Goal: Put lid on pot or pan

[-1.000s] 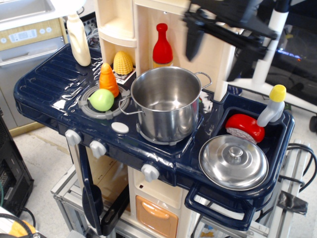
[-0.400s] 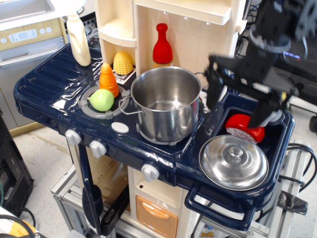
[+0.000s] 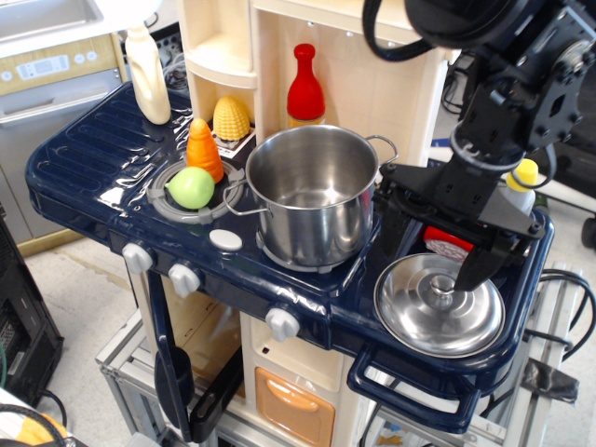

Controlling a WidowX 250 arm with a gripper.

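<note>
observation.image: jaws point(image 3: 430, 251) wide apart over the lid point(image 3: 439, 305), nothing gripped

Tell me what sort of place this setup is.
A toy play kitchen in what looks like a lab: a navy plastic counter with burner knobs, plastic food like the corn, and a real steel pot and lid.

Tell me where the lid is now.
The lid lies at the front right of the toy kitchen, over the sink, right of the pot, beneath the open gripper.
</note>
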